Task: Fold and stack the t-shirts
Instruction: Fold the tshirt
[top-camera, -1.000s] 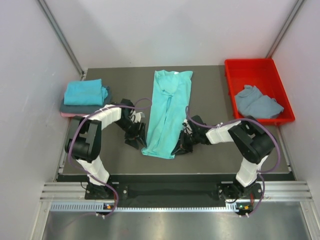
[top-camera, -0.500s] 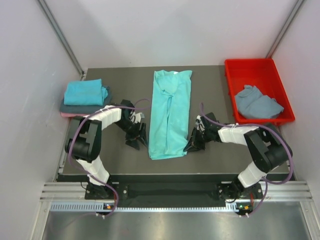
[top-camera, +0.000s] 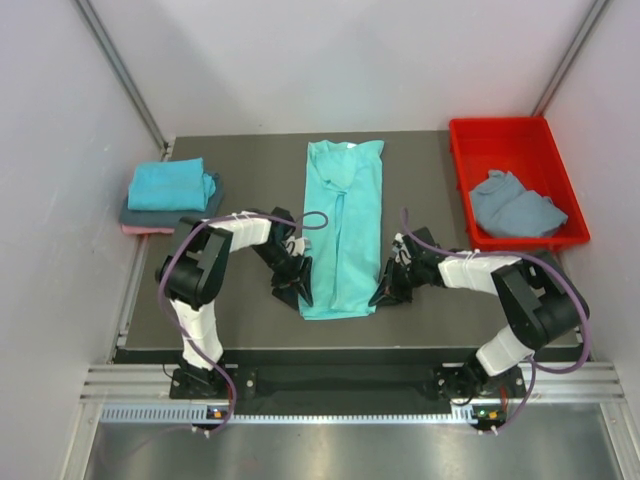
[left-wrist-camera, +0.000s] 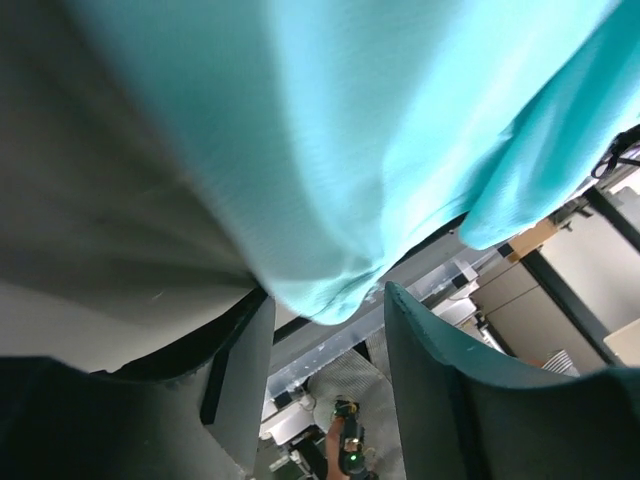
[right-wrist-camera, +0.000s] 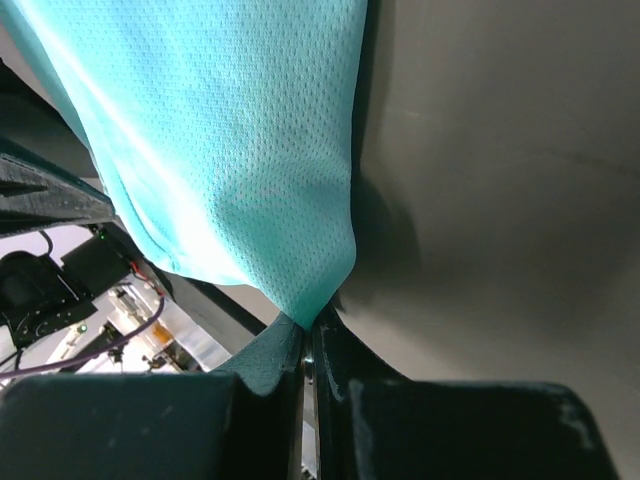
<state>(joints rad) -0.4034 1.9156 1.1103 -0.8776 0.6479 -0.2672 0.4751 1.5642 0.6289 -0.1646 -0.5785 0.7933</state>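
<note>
The turquoise cloth t-shirt (top-camera: 345, 225) lies at the centre of the dark table (top-camera: 250, 160), folded into a narrow strip. Its long axis runs from the top of the overhead frame down toward the arm bases, collar end uppermost.

Both pincers are at the strip's lower end. The right gripper (top-camera: 382, 295) is at the lower right corner. In its wrist view the fingers are pressed together, with the tip of that corner nipped in the seam between them. The left gripper (top-camera: 298, 290) is at the lower left corner. Its jaws stand apart, and the hem corner hangs in the gap without being clamped.

From either pincer the cloth extends upward in the frame, so a crosswise fold would likely carry the lower edge along that axis toward the collar. The left jaws probably need to close first.

A folded stack of t-shirts (top-camera: 170, 195) sits at the upper left. A slate grey-blue t-shirt (top-camera: 515, 205) lies crumpled in the red plastic tray (top-camera: 465, 140) at the upper right.
</note>
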